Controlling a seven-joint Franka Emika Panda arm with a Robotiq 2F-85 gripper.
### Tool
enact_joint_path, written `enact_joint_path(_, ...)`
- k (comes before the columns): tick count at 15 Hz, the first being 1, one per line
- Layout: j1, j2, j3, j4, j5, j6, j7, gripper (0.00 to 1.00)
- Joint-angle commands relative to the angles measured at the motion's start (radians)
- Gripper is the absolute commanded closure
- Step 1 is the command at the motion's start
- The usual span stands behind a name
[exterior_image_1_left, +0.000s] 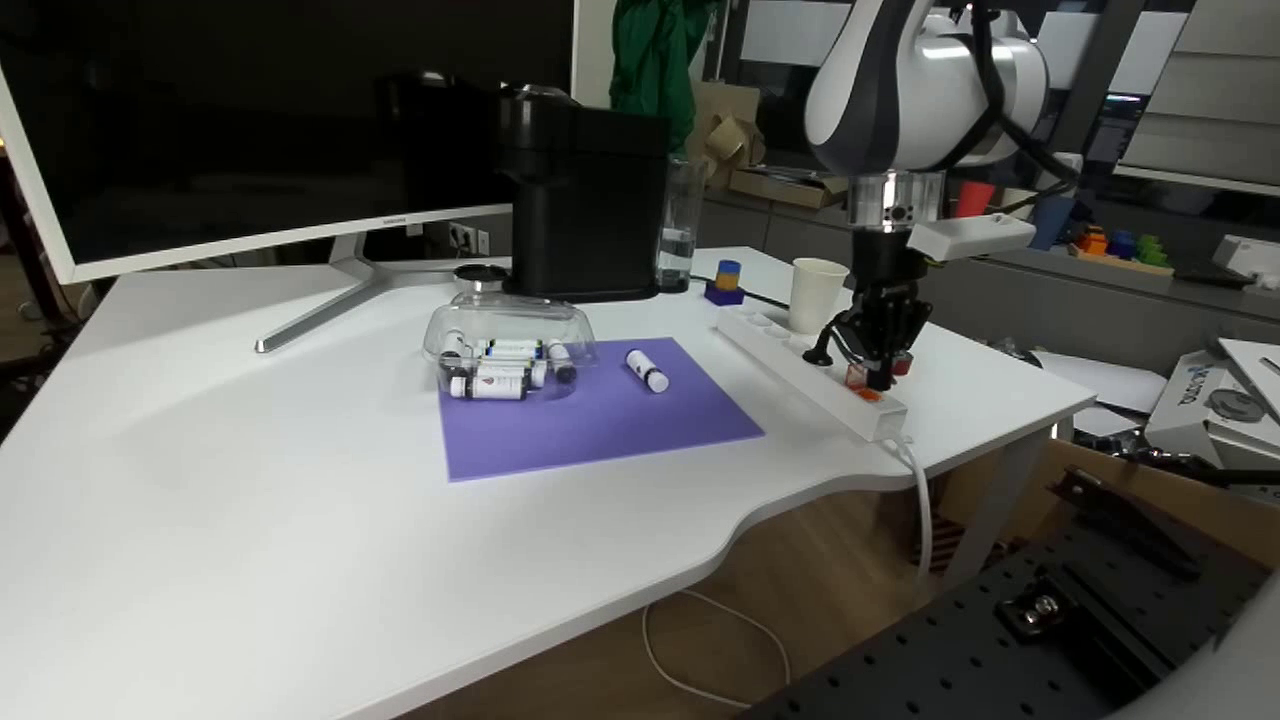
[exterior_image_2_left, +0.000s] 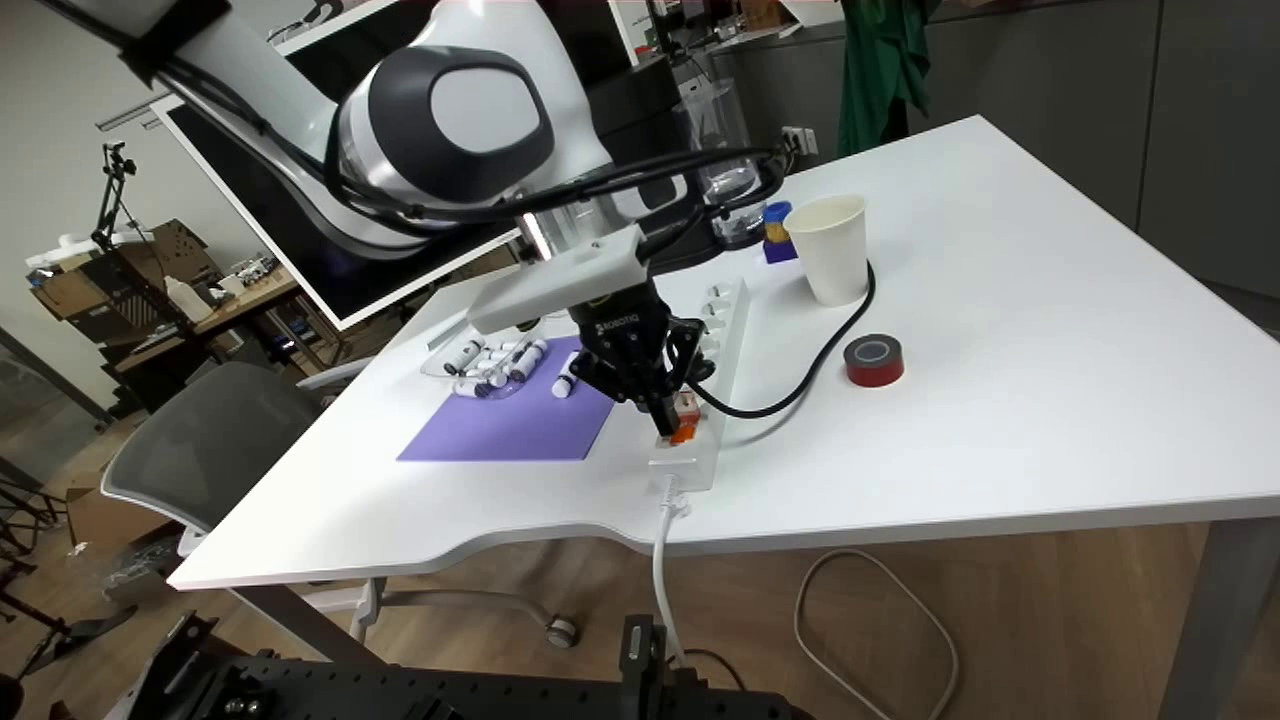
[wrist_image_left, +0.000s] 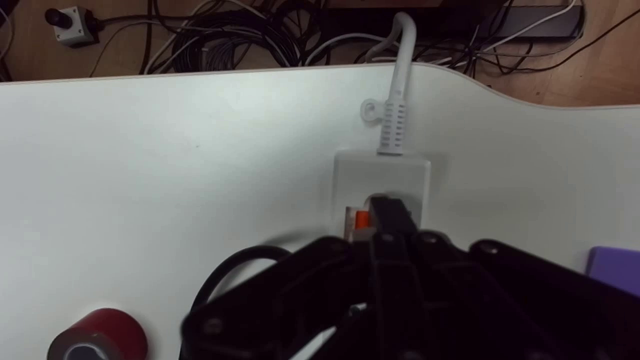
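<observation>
1. The gripper (exterior_image_2_left: 663, 422) was fully closed, its fingertips (wrist_image_left: 394, 220) together and directed downward; no object was seen gripped between them.
2. The power strip (exterior_image_1_left: 790, 362) lay flat on the white table (exterior_image_1_left: 250, 450), its corded end near the table edge.
3. The fingertips stood at that corded end, just beside the orange switch (wrist_image_left: 362, 219). Whether they touched it could not be determined.
4. A white cord (wrist_image_left: 404, 65) left the power strip and passed over the table edge.
5. A black cable (exterior_image_2_left: 752, 413) curved from beside the gripper toward the base of the paper cup (exterior_image_2_left: 832, 255), which stood upright.
6. A red tape roll (exterior_image_2_left: 874, 374) rested on the table, apart from the strip and on the same side as the cup.
7. A purple sheet (exterior_image_1_left: 620, 430) lay on the opposite side of the strip.
8. A clear container (exterior_image_1_left: 520, 318) with several vials (exterior_image_1_left: 500, 387) stood at a corner of the sheet; a loose vial (exterior_image_1_left: 647, 370) lay on the sheet outside it.
9. Stacked blocks (exterior_image_1_left: 726, 283) stood near the strip's far end.
</observation>
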Motion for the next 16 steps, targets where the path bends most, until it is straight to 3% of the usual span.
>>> enact_joint_path(1,-0.021,0.04,0.016,0.036,0.0,0.009,-0.005,1.0)
enact_joint_path(12,-0.039,0.065,0.024,0.033,-0.003,0.092,-0.008,1.0)
enact_joint_path(16,-0.087,0.09,0.049,0.058,0.044,0.069,-0.04,1.0)
